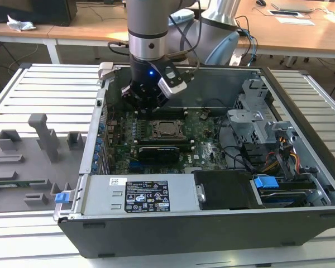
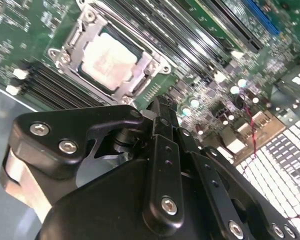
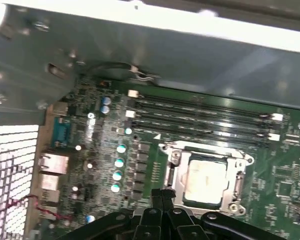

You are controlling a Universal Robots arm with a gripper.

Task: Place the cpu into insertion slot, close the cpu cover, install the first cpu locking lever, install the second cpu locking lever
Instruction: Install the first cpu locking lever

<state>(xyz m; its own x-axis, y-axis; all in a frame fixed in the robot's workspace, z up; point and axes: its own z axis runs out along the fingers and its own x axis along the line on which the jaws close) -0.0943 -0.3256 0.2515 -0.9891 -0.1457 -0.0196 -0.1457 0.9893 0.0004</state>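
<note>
The gripper [image 2: 162, 107] hung with its fingers pressed together, pinching nothing, low over the green motherboard [image 3: 90, 165] and just beside the insertion slot [image 2: 57, 56]. The cpu [image 2: 110, 62] sat in that slot, its pale top showing through the cpu cover [image 2: 137, 84], which lay flat around it. Memory slots [image 3: 200, 117] ran alongside, inside the open computer case [image 1: 301, 167].
</note>
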